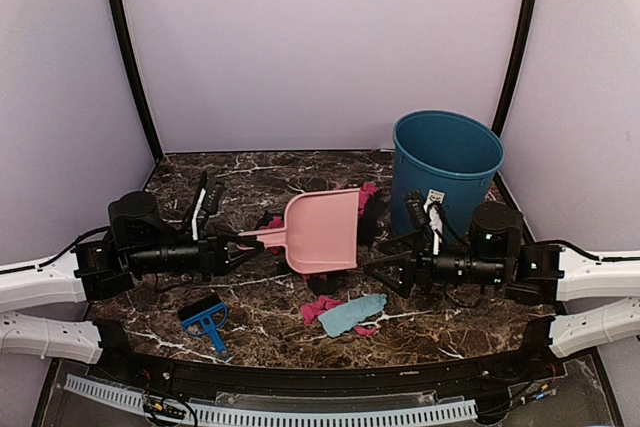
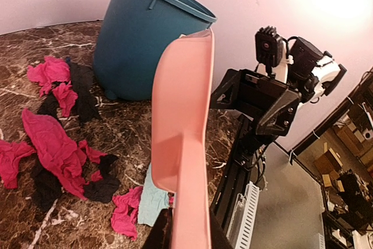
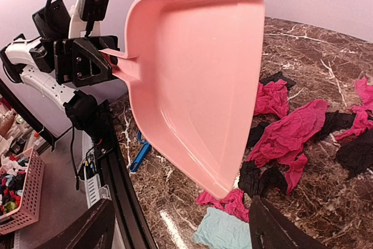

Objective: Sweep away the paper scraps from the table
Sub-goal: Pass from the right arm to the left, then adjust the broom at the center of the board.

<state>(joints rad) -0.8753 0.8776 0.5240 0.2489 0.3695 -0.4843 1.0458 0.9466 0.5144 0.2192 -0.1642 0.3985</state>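
My left gripper [image 1: 240, 242] is shut on the handle of the pale-pink dustpan [image 1: 325, 230] and holds it raised and tilted over the table [image 1: 270, 172]. In the left wrist view the handle [image 2: 189, 214] runs out from between the dark fingers [image 2: 156, 232]. Paper scraps lie on the marble: magenta and black ones [image 2: 52, 144] around and behind the pan, and a light blue one [image 1: 352, 313] with pink pieces near the front. My right gripper [image 1: 372, 269] stands open just right of the pan's lower corner. Its fingers [image 3: 280, 228] are spread wide with nothing between them.
A blue bin [image 1: 447, 162] stands upright at the back right of the table. A small blue hand brush [image 1: 205, 319] lies at the front left near the black rim. Purple walls close in the back and both sides.
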